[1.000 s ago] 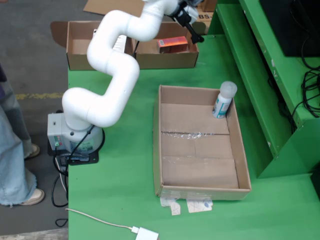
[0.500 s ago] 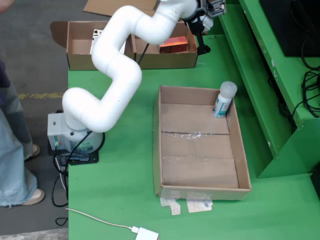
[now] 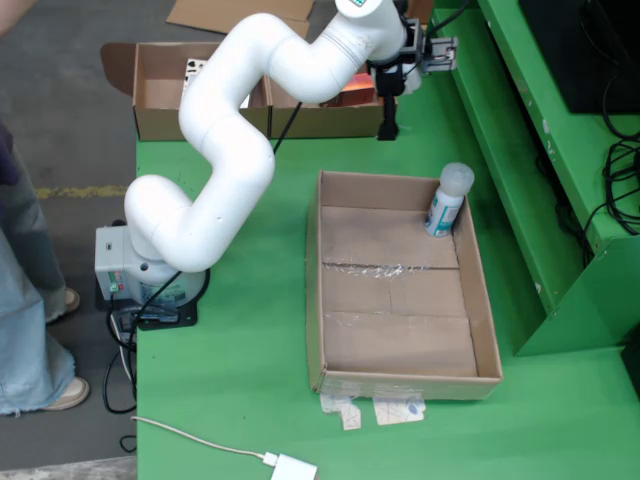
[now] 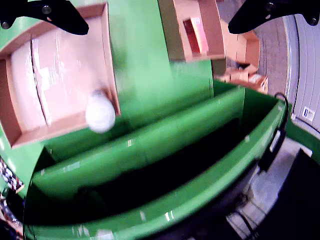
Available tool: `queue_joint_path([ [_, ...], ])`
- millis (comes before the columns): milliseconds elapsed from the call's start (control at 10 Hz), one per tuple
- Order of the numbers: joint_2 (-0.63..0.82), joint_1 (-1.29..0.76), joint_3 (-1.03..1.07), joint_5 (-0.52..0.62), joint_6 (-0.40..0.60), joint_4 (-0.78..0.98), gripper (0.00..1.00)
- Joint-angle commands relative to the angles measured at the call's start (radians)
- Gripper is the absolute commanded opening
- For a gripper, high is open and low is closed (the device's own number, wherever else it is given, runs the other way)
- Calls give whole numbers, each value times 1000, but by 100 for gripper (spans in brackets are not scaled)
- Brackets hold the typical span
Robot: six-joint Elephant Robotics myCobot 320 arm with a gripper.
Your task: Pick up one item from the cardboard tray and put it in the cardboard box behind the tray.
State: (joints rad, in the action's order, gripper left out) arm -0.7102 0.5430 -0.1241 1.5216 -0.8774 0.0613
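Observation:
A white bottle (image 3: 445,205) with a teal label stands upright in the far right corner of the cardboard tray (image 3: 398,345). In the wrist view the bottle's white cap (image 4: 100,112) shows blurred at the tray's (image 4: 20,135) corner. My gripper (image 3: 395,100) hangs over the green table between the tray and the cardboard box (image 3: 160,122) behind it, above and left of the bottle. The wrist view shows my gripper (image 4: 155,15) open, its black fingers (image 4: 45,12) spread wide with nothing between them. An orange packet (image 3: 350,90) lies in the box (image 4: 172,35).
A raised green shelf (image 3: 520,150) runs along the right of the table. My white arm (image 3: 230,150) arches over the table's left part from its base (image 3: 150,275). A white cable and plug (image 3: 290,466) lie at the near edge. A person's leg (image 3: 25,300) is at far left.
My arm has swung right and toward the tray, away from the back box. The gripper has turned and come lower. The bottle and packet have not moved.

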Motion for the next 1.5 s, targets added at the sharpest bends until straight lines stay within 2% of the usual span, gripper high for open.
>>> queue_joint_path([
  [0,603,-69,-916,82,-13,408,100],
  [100,750,-76,-1090,84,-45,382,100],
  [200,750,-76,-1090,84,-45,382,100],
  [300,822,-111,-1153,84,-29,387,100],
  [1400,822,-111,-1153,84,-29,387,100],
])
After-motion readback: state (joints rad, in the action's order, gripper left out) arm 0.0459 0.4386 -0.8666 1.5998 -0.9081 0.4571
